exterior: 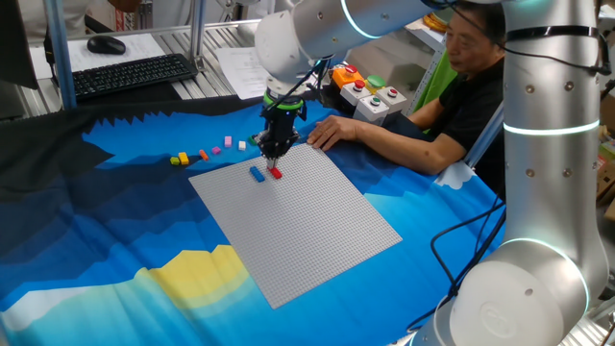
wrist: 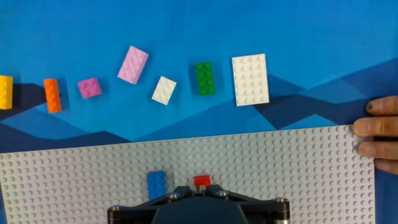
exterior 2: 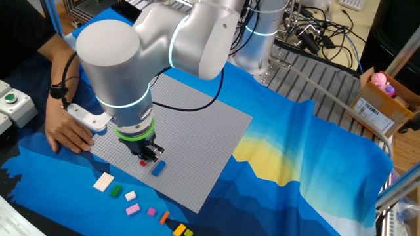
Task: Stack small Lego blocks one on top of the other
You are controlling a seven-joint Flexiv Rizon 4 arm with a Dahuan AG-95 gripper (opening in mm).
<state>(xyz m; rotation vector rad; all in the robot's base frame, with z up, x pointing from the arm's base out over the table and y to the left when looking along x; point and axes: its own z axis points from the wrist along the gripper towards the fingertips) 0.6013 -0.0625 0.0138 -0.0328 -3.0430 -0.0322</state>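
On the grey baseplate (wrist: 280, 168) a small red block (wrist: 202, 181) sits between my fingertips, with my gripper (wrist: 201, 188) shut on it. A blue block (wrist: 156, 185) lies on the plate just left of it. In the fixed views the gripper (exterior: 275, 154) (exterior 2: 147, 156) stands low over the plate's far edge, with the red block (exterior: 276, 173) and the blue block (exterior: 258, 174) under it. Beyond the plate, loose blocks lie in a row on the cloth: yellow (wrist: 5, 91), orange (wrist: 53, 95), small pink (wrist: 90, 88), larger pink (wrist: 133, 64), small white (wrist: 164, 90), green (wrist: 204, 78), large white (wrist: 250, 79).
A person's hand (wrist: 379, 134) rests on the baseplate's far corner (exterior: 332, 130). A grey box with coloured buttons (exterior: 370, 94) stands behind it. A keyboard (exterior: 130, 75) lies at the back left. My arm's big base (exterior: 538, 240) fills the right side.
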